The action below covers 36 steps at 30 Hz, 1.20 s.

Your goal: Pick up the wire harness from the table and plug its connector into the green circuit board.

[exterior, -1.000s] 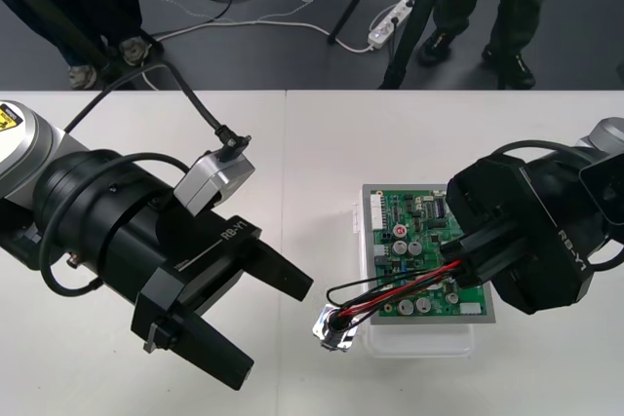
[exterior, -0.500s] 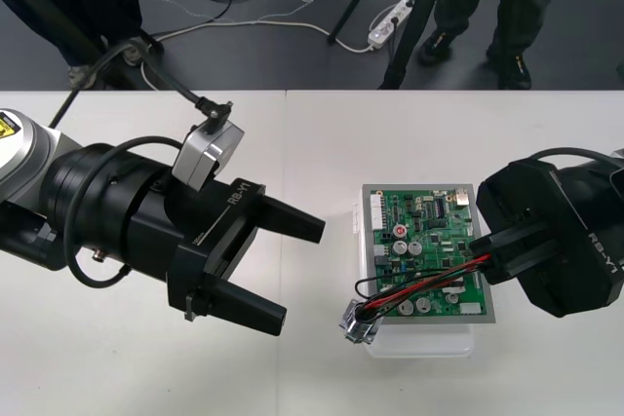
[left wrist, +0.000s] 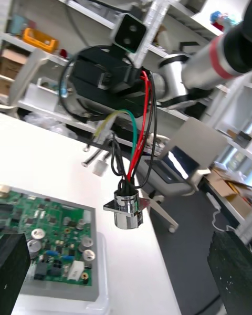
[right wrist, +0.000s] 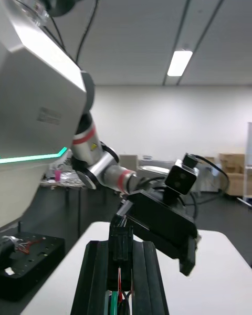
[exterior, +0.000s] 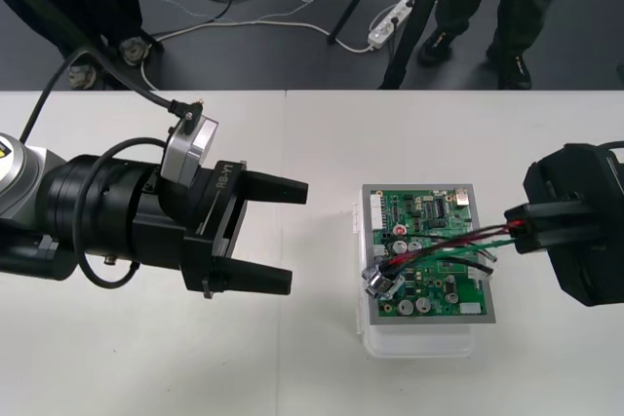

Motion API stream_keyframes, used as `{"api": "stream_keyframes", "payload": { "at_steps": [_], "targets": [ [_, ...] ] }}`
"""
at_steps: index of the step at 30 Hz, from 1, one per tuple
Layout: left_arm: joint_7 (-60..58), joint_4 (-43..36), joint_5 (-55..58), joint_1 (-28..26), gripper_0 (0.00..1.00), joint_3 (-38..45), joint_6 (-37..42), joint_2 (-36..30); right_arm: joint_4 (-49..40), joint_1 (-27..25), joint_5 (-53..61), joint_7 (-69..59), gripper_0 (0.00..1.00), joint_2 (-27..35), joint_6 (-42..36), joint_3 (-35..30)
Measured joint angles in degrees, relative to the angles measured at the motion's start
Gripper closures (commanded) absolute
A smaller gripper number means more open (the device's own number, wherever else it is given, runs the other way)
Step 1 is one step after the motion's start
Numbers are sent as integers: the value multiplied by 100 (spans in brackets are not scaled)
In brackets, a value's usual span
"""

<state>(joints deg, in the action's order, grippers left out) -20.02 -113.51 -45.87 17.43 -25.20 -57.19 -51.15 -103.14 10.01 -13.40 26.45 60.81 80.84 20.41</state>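
Note:
The wire harness (exterior: 444, 248) hangs over the green circuit board (exterior: 434, 211), which sits on its white base (exterior: 419, 340). My right gripper (exterior: 509, 226) is past the board's right edge, shut on the black plug (right wrist: 121, 239). Red, black and green wires (left wrist: 137, 131) run down from it to the round metal socket (exterior: 378, 282), which dangles in the air over the board's left part. My left gripper (exterior: 288, 233) stands open left of the board, fingers pointing at it. In the left wrist view the socket (left wrist: 126, 210) hangs between its spread fingers (left wrist: 11, 268).
The board (left wrist: 47, 236) and its base stand near the table's front edge, right of centre. Bare table (exterior: 322, 143) stretches behind the board and between the two arms. Cables and a power strip (exterior: 388, 24) lie on the dark floor beyond the far edge.
My right gripper drew back to the right with the plug, swinging the hanging socket over the board. My left gripper swung round to point at the board.

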Motion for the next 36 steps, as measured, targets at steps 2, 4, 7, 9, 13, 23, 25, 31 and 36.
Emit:
{"api": "stream_keyframes", "payload": {
  "at_steps": [2, 4, 7, 9, 13, 23, 25, 31, 36],
  "targets": [
    [35, -52, 18, -44, 0, 0, 204, -60, -170, -166, -76, 0, 100, 32, -298, -131],
    [126, -153, 23, -82, 0, 0, 426, -125, -353, -339, -221, 0, 100, 49, -619, -294],
    [317, -301, 27, -115, 0, 0, 683, -206, -585, -553, -353, 0, 100, 56, -1056, -505],
    [446, -401, 27, -117, 0, 0, 835, -251, -729, -651, -363, 0, 100, 64, -1353, -581],
    [545, -596, 13, -117, 0, 0, 1069, -312, -972, -720, -593, 0, 100, 85, -1884, -601],
    [563, -713, -280, -61, 0, -22, 1285, -327, -1517, -739, -1247, 0, 100, 90, -2967, -601],
    [605, -713, -293, -16, 0, -72, 1325, -327, -1589, -741, -1339, 0, 100, 98, -3099, -600],
    [1051, -714, -300, 151, 0, -283, 1464, -323, -1691, -751, -1383, 39, 100, 334, -3443, -425],
    [1370, -714, -367, 241, 0, -370, 1512, -273, -1695, -751, -1385, 284, 100, 456, -3474, -267]
  ]
}}
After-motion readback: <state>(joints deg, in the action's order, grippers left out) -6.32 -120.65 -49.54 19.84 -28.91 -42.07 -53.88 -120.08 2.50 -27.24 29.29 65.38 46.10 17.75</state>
